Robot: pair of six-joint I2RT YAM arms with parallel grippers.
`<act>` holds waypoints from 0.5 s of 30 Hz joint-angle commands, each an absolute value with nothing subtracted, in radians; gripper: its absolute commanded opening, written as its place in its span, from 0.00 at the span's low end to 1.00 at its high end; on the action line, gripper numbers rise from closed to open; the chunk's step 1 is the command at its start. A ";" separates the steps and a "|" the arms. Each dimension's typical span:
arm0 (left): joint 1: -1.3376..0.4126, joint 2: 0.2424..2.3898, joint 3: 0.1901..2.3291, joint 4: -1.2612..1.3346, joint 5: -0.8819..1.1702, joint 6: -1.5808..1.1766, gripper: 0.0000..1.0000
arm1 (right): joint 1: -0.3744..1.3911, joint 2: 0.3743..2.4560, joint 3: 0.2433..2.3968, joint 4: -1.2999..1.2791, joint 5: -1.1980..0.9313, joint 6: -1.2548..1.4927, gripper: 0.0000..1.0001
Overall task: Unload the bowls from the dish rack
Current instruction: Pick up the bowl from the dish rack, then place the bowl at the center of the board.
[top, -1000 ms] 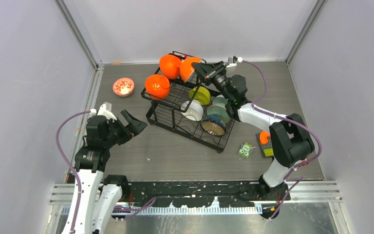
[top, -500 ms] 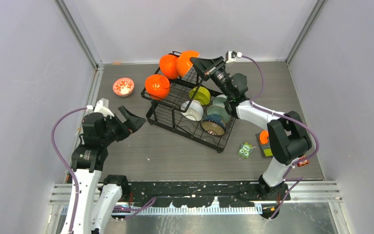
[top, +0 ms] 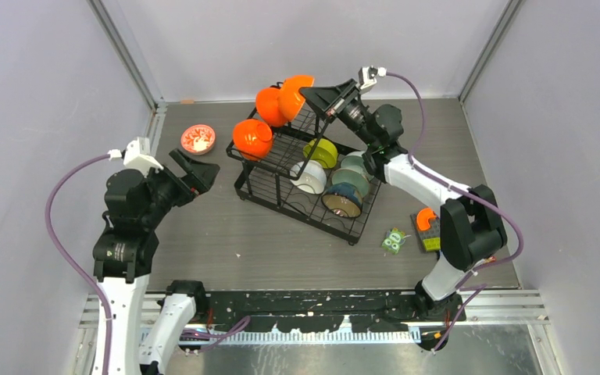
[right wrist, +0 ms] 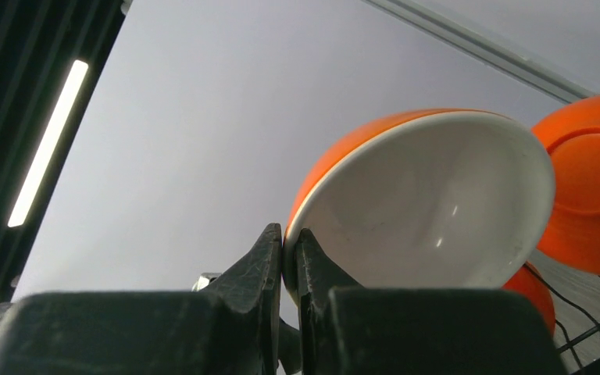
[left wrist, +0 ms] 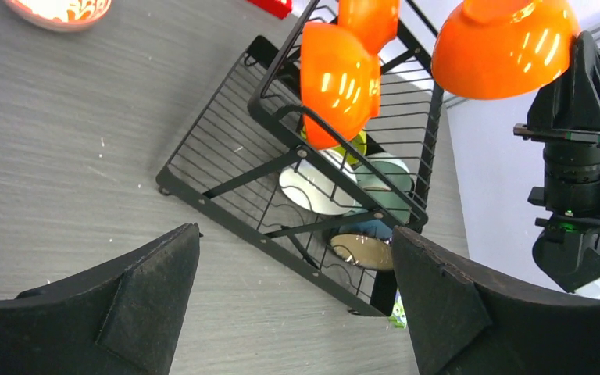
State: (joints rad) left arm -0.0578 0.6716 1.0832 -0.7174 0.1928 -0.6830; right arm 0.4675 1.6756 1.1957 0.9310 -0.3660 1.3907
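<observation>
**Desk:** Lifted clear, has it?

**Photographer:** Up and to the left within the last second. The right gripper (top: pixel 310 94) is clamped on the rim of an orange bowl (top: pixel 294 91) and holds it above the far corner of the dish rack (top: pixel 281 150). In the wrist view its fingers (right wrist: pixel 269 258) pinch the rim, with the bowl's white inside facing the lens.

**Desk:** And the left arm?

**Photographer:** Raised higher. The left gripper (top: pixel 198 170) hangs spread wide and holds nothing, left of the rack and apart from it.

**Desk:** What's aboard?

**Photographer:** On the upper basket, a second orange bowl (top: pixel 269 106) and a third orange bowl (top: pixel 251 137). On the lower tier, standing on edge: a lime-yellow bowl (top: pixel 323 152), a white bowl (top: pixel 309 178), a mint bowl (top: pixel 352 164) and a dark bowl with a tan inside (top: pixel 342 202). A red-patterned bowl (top: pixel 198 139) sits on the table at far left, well apart from the rack.
</observation>
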 commanded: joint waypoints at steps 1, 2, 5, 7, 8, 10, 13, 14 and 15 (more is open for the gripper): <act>-0.059 0.696 1.134 -0.659 0.190 -0.649 0.95 | 0.469 1.560 1.282 0.905 -0.434 1.336 0.01; -0.060 0.703 1.139 -0.647 0.201 -0.649 0.97 | 0.471 1.546 1.289 0.885 -0.445 1.325 0.01; -0.060 0.713 1.153 -0.603 0.233 -0.647 1.00 | 0.479 1.483 1.330 0.755 -0.501 1.234 0.01; -0.059 0.723 1.166 -0.590 0.249 -0.646 1.00 | 0.492 1.416 1.354 0.630 -0.537 1.148 0.01; -0.061 0.726 1.171 -0.583 0.254 -0.647 1.00 | 0.497 1.386 1.364 0.561 -0.551 1.101 0.01; -0.060 0.731 1.175 -0.563 0.268 -0.648 1.00 | 0.510 1.323 1.388 0.417 -0.572 0.996 0.01; -0.061 0.743 1.176 -0.512 0.319 -0.642 1.00 | 0.580 1.231 1.460 0.111 -0.563 0.758 0.01; -0.061 0.756 1.184 -0.499 0.351 -0.636 1.00 | 0.627 1.204 1.496 -0.040 -0.527 0.650 0.01; -0.061 0.772 1.200 -0.496 0.387 -0.629 1.00 | 0.694 1.182 1.534 -0.178 -0.444 0.520 0.01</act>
